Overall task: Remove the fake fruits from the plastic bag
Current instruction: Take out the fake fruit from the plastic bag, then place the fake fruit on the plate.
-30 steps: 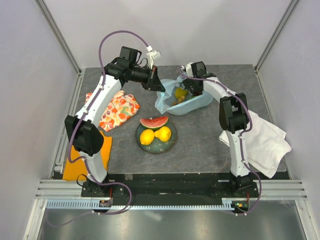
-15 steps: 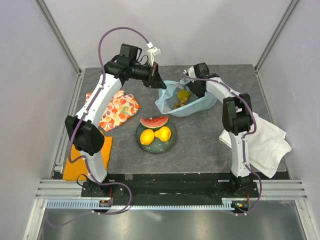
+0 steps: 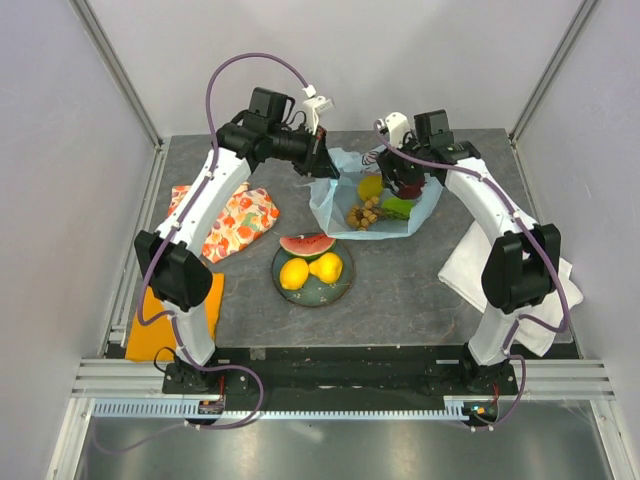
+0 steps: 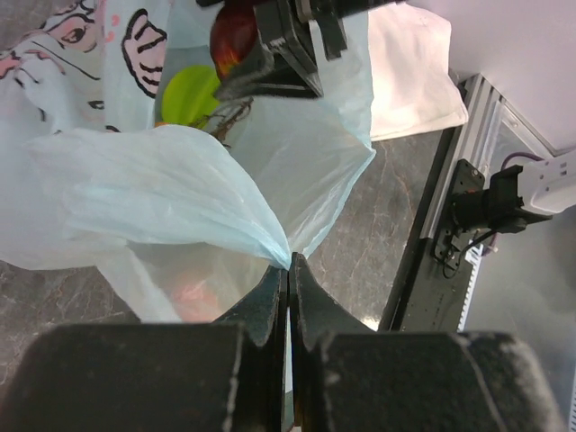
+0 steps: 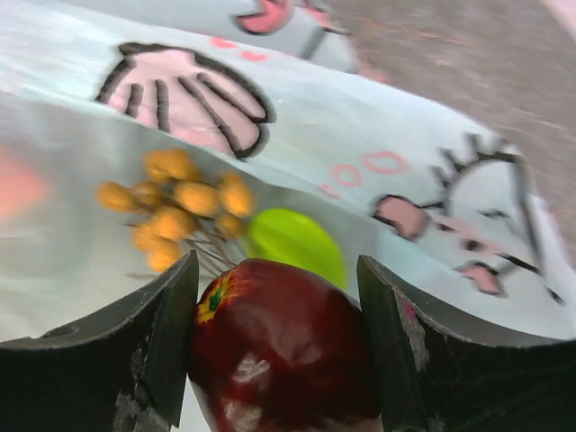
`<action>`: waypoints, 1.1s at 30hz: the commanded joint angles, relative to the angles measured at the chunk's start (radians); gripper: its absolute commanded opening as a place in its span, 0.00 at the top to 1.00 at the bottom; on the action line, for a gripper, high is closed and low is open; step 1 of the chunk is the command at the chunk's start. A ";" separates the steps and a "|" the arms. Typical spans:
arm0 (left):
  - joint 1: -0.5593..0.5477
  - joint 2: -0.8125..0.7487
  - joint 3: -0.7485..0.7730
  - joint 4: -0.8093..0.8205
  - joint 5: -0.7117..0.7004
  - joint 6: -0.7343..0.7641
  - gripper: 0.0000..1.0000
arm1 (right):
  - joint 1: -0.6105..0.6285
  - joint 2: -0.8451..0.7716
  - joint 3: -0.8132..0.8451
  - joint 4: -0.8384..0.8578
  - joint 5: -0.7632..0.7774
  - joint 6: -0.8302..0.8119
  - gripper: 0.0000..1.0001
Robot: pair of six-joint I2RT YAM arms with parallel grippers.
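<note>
Fingers of the right gripper clamp one dark red fruit just above the open plastic bag, whose rim the left gripper pinches, jaws together. Inside lie one grape bunch, one yellow fruit and one green piece; the plate carries two lemons and one watermelon slice.

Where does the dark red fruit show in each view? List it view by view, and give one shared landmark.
Top external: the dark red fruit is upper centre-right, held in the right hand over the open plastic bag.
Left wrist: at the top edge, left of centre, between the right hand's fingers.
Right wrist: bottom centre, between its own fingers.
Shared landmark: the green piece, next to the fruit in every view.
</note>
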 commanded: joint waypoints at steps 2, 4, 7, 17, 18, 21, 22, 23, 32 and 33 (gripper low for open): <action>-0.006 0.004 0.054 0.013 -0.047 0.020 0.98 | -0.016 -0.015 -0.021 -0.031 -0.307 0.081 0.69; -0.004 0.007 0.061 0.015 -0.073 0.015 0.98 | -0.013 -0.023 -0.001 -0.025 -0.367 0.127 0.69; -0.001 0.012 0.073 0.016 -0.105 0.010 0.99 | 0.016 -0.052 0.039 -0.016 -0.429 0.187 0.69; 0.048 -0.002 0.122 0.016 -0.137 -0.022 0.55 | 0.292 -0.254 -0.054 -0.027 -0.389 0.084 0.68; 0.057 -0.011 0.122 0.015 -0.140 -0.023 0.48 | 0.336 -0.267 -0.068 -0.027 -0.383 0.081 0.68; 0.091 -0.063 0.107 0.006 -0.120 -0.025 0.26 | 0.430 -0.302 -0.108 -0.025 -0.346 0.089 0.67; 0.100 -0.080 0.090 0.006 -0.114 -0.029 0.25 | 0.452 -0.319 -0.120 -0.021 -0.323 0.098 0.67; 0.121 -0.115 0.078 0.003 -0.111 -0.030 0.25 | 0.494 -0.323 -0.137 -0.019 -0.313 0.100 0.67; 0.220 -0.420 -0.120 -0.017 -0.108 -0.040 0.25 | 0.712 -0.193 -0.212 0.004 -0.196 0.061 0.67; 0.226 -0.475 -0.155 -0.019 -0.108 -0.040 0.25 | 0.716 -0.176 -0.215 0.043 -0.181 0.078 0.68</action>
